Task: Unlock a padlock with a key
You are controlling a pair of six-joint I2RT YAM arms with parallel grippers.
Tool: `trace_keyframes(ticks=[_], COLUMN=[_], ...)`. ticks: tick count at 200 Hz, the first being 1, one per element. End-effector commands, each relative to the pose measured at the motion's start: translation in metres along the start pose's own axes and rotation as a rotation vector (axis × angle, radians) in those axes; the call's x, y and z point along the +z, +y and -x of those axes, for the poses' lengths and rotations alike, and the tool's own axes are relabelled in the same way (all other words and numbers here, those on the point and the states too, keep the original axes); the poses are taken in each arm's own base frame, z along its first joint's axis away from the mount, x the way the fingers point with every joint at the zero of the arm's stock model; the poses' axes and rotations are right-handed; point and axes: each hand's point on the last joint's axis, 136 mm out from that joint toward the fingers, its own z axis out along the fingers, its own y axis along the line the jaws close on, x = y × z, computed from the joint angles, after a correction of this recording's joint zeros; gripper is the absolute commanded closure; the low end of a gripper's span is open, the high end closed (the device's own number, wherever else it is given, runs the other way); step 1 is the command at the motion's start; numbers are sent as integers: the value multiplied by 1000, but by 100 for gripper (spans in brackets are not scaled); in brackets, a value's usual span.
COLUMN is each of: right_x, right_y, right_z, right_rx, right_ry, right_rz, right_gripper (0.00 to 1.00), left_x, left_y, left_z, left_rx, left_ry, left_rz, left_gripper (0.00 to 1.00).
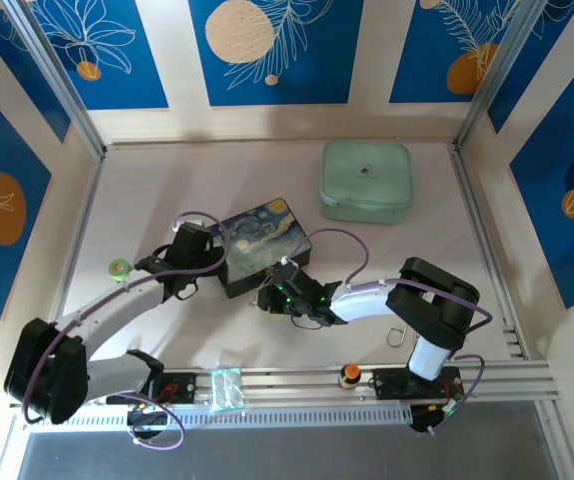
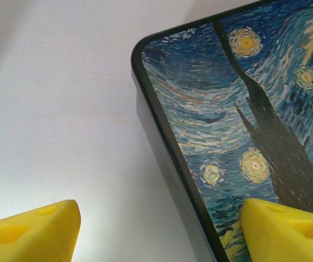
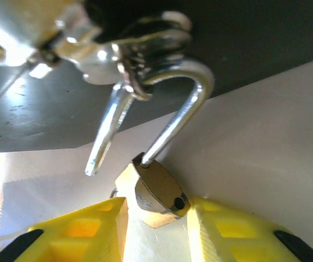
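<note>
Pinching the padlock in my right pincer; it hangs from the painted box at the middle of the desk, the open shackle's free leg dangling beside. My left pincer gapes wide over the box's corner.

Right wrist: padlock body partly covered, lower corners tucked behind the two yellow fingertips. Shackle top runs up into a blurred, glare-washed hasp above the fingers, so how it loops through is unclear. The open shackle's free leg hangs at the left, upper end lost in that blur. Both fingers cut by the bottom edge.

Left wrist: box cut by the top, right and bottom edges. Part of the lid is hidden under the finger lying over it. Both fingers cropped at the bottom.

Top view: right gripper tips hidden under its own wrist; padlock at those tips too small to make out.
</note>
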Motion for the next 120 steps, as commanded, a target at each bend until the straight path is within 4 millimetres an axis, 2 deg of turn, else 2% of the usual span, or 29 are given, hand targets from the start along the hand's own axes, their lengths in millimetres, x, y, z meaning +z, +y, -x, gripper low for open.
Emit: trace_keyframes(ticks=[1,12,27,41,50,59,64,77,91,120], right_x=[7,7,7,3,-2,-8,-12,-17,-16,-4], right_y=[-23,-24,-24,-22,-23,-23,-22,-23,-23,-32], right_z=[-14,-14,-13,-12,-11,-11,-10,-8,-5,3], right_rx=[31,34,34,31,28,10,1,-21,-38,-26], right_ry=[32,30,24,10,-15,-44,-61,-72,-66,-57], right_rz=[-45,-41,-35,-30,-53,-94,-123,-226,-306,-401], right_gripper=[71,73,81,79,71,52,45,34,29,27], left_x=[6,8,10,12,13,13,14,14,17,23], left_y=[7,9,11,12,12,12,11,11,10,11], left_z=[7,7,7,6,6,6,6,8,9,9], left_rx=[4,3,1,5,8,11,14,14,15,2], left_ry=[-39,-43,-44,-39,-38,-37,-38,-39,-39,-37], left_rz=[37,43,51,55,56,55,52,52,49,45], left_gripper=[22,22,22,23,23,23,22,23,23,23])
